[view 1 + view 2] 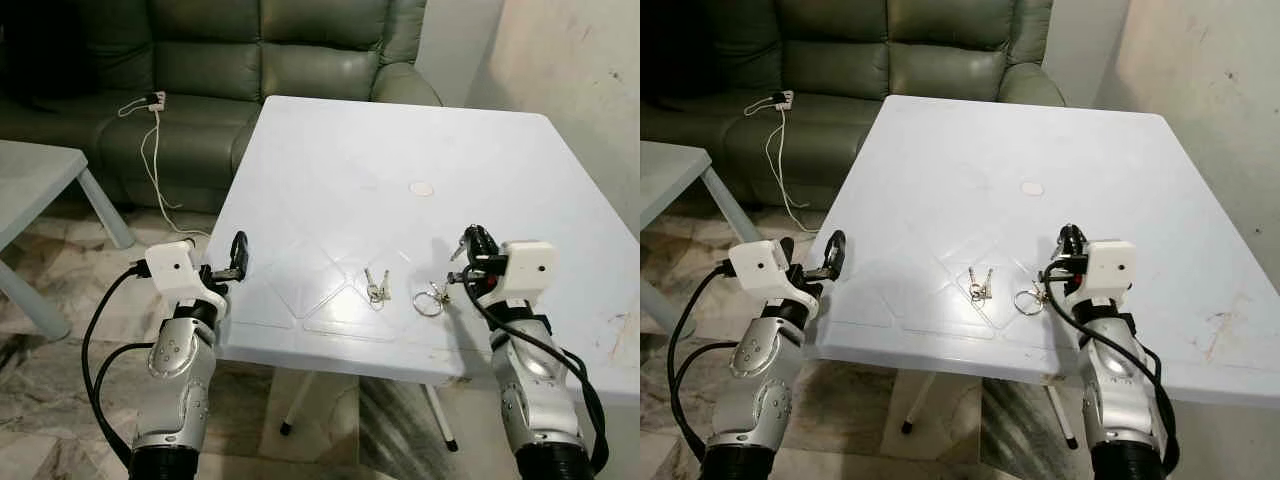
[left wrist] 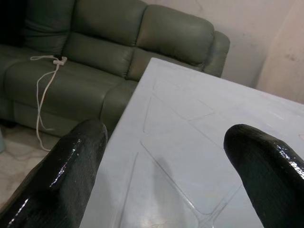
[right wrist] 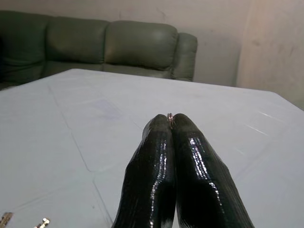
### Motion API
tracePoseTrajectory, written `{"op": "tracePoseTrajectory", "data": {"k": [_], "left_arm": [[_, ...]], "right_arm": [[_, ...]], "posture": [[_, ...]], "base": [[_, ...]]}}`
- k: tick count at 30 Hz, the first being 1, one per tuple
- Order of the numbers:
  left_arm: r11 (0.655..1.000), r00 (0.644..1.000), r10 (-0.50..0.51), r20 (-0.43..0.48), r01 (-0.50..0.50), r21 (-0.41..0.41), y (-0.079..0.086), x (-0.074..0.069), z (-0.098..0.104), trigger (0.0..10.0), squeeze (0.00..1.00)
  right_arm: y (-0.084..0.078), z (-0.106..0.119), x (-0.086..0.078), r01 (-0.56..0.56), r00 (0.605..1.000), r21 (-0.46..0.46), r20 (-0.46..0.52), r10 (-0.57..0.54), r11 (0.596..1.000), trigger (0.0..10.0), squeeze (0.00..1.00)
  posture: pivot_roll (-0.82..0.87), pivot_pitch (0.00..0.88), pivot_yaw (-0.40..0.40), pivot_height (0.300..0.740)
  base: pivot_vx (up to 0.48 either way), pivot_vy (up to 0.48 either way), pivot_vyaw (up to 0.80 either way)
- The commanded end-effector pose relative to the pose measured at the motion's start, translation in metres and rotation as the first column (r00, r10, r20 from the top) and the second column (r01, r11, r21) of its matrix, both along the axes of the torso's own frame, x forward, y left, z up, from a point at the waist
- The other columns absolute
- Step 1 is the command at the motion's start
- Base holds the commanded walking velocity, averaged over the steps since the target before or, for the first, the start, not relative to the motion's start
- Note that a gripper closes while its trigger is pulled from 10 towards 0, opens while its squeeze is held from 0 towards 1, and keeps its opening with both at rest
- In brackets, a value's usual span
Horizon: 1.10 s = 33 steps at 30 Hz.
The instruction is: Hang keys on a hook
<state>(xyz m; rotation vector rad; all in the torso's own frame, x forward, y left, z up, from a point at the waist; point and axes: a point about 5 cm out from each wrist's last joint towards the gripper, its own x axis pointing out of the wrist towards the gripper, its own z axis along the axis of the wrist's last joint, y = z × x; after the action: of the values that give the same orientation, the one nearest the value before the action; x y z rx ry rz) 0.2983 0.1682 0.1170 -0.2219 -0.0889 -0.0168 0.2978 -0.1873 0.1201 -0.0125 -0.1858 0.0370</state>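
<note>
The right pincer [image 1: 470,252] is pinching a thin key ring [image 1: 429,299] between closed fingertips, while the loose keys [image 1: 376,288] are lying just beside it on the white table [image 1: 400,150]. The left pincer [image 1: 236,258] is waiting wide open at the table's near left edge. Such a thin ring could be slipping out during lifting, I think; the table is giving free room, but no hook is appearing here.
</note>
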Motion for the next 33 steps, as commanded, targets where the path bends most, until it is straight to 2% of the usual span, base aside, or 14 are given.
{"op": "tracePoseTrajectory", "data": {"k": [1, 8, 22, 24, 29, 33], "left_arm": [[1.0, 1.0, 0.003, 0.021, -0.003, 0.001, 0.002, 0.003, 0.004, 10.0, 0.0], [1.0, 0.999, -0.004, 0.048, 0.003, 0.017, 0.004, 0.008, 0.009, 10.0, 0.0], [0.999, 0.995, -0.025, 0.096, 0.02, 0.05, 0.001, 0.012, 0.018, 10.0, 0.0], [0.998, 0.995, -0.027, 0.098, 0.021, 0.055, 0.001, 0.012, 0.019, 10.0, 0.0], [1.0, 0.995, -0.018, 0.099, 0.02, -0.017, -0.001, 0.014, 0.019, 10.0, 0.0], [1.0, 0.996, -0.009, 0.094, 0.01, -0.004, -0.001, 0.014, 0.018, 10.0, 0.0]], "right_arm": [[-0.001, 0.005, -0.001, 0.02, 1.0, -0.023, 0.01, -0.02, 1.0, 10.0, 0.0], [0.0, 0.006, -0.003, 0.04, 0.999, -0.024, -0.013, -0.04, 0.999, 10.0, 0.0], [0.004, 0.009, -0.001, 0.039, 0.999, -0.037, -0.033, -0.041, 0.999, 10.0, 0.0], [0.004, 0.009, -0.001, 0.039, 0.999, -0.038, -0.032, -0.04, 0.999, 10.0, 0.0], [0.005, 0.01, -0.001, 0.035, 0.999, -0.043, -0.035, -0.037, 0.998, 10.0, 0.0], [0.003, 0.01, -0.001, 0.036, 0.999, -0.048, -0.037, -0.038, 0.998, 10.0, 0.0]], "posture": [[0.02, 0.0, -0.039, 0.74], [0.02, 0.0, -0.03, 0.74], [0.01, 0.0, -0.03, 0.74], [0.01, 0.0, -0.03, 0.74], [0.01, 0.0, -0.031, 0.74], [0.0, 0.0, -0.031, 0.74]], "base": [[0.0, 0.0, 0.0], [0.0, 0.0, 0.0], [0.0, 0.0, -0.76], [0.0, -0.48, -0.77], [0.0, -0.096, -0.77], [0.0, 0.0, -0.77]]}}
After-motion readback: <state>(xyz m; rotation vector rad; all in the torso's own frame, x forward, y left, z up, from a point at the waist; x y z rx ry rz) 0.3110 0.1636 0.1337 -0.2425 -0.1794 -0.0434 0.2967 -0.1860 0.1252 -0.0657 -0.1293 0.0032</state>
